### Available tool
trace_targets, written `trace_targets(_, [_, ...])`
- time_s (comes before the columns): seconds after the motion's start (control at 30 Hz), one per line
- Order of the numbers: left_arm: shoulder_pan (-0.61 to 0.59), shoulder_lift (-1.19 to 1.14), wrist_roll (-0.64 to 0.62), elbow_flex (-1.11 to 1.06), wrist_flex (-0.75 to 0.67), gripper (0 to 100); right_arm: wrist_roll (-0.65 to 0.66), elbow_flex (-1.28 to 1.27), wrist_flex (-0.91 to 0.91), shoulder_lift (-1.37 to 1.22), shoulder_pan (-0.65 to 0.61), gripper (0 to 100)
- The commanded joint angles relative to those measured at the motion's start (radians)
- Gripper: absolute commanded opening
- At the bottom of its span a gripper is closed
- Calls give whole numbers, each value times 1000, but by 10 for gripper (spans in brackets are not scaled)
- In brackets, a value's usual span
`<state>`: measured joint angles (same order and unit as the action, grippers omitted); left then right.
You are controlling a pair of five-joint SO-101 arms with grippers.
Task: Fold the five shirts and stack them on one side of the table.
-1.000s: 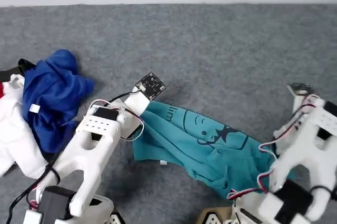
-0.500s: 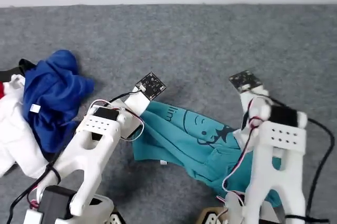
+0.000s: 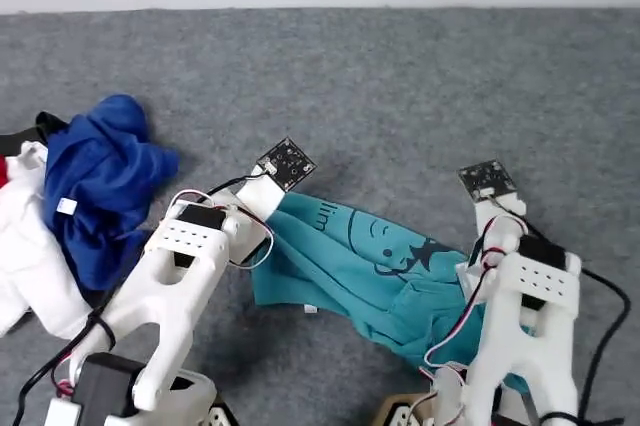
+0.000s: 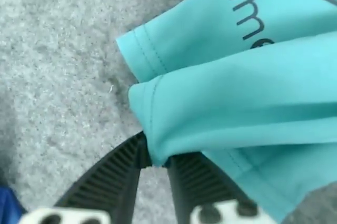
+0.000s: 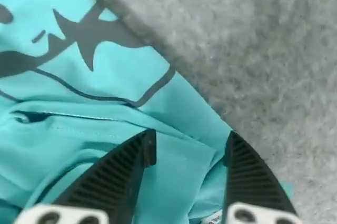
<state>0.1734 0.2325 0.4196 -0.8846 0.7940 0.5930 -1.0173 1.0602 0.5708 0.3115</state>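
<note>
The teal shirt [image 3: 370,266] lies crumpled near the middle of the grey desk [image 3: 400,86], between the two arms, with its dark printed drawing facing up. The left claw [image 4: 155,153] is closed to a narrow pinch on a folded hem at the shirt's left edge, the cloth draping over one finger. The right claw [image 5: 190,142] hangs wide apart just above the shirt's right side, near the star-shaped part of the print, gripping nothing. Well apart at the desk's left side, a blue shirt [image 3: 100,181] sits bunched in a heap, partly on top of a white shirt [image 3: 30,246] that reaches the left edge of the high view.
</note>
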Motion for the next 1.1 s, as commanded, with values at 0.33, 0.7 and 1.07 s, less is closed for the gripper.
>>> trace_targets(0.33, [-8, 3, -8, 2, -8, 14, -3, -11, -24, 30, 120, 57])
trace_targets(0.7, [-6, 3, -8, 1, -8, 14, -3, -11, -22, 28, 124, 107])
trace_targets(1.07, [-3, 3, -8, 1, -8, 14, -3, -11, -58, 27, 124, 111])
